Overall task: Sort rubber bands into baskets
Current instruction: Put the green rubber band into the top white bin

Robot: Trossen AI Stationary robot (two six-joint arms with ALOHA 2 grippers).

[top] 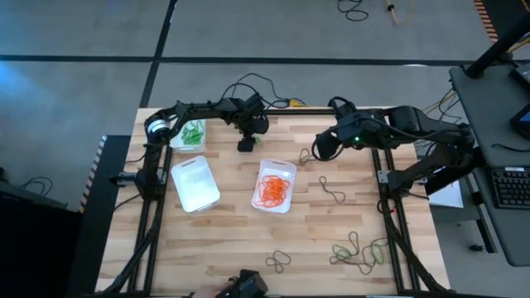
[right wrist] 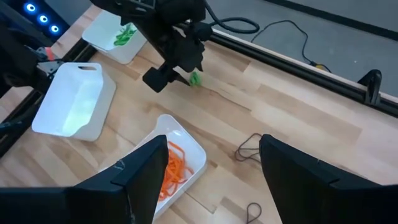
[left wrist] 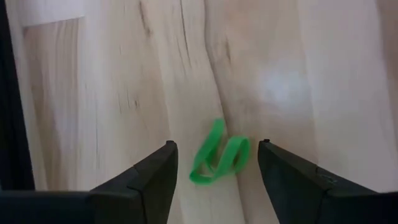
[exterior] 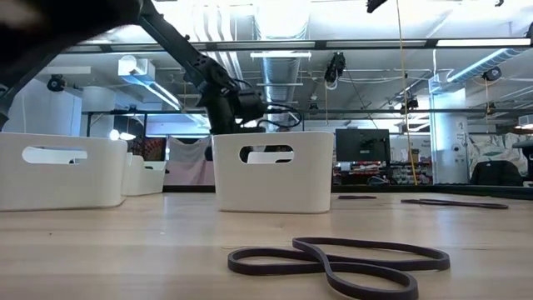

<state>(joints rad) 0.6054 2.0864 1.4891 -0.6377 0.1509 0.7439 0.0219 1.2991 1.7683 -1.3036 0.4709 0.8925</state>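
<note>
My left gripper (left wrist: 214,163) hangs over the bare wood at about twelve o'clock on the table (top: 315,236), fingers parted with nothing between them but air; a green rubber band (left wrist: 219,157) lies folded on the boards right below the gap, touching neither finger. From the right wrist the same band (right wrist: 195,78) shows just beside that gripper's tip. My right gripper (right wrist: 211,177) waits near one o'clock, fingers partly open and empty.

Three baskets sit on the left half. The one at eleven o'clock (top: 175,141) holds green bands (top: 193,134). The one at nine o'clock (top: 195,184) looks empty. The one by the centre (top: 291,170) holds orange bands (top: 271,191).

Loose dark bands (top: 332,191) lie right of centre, with a mixed green and dark cluster (top: 358,251) near five o'clock and another dark one (exterior: 341,262) closest to the low camera
</note>
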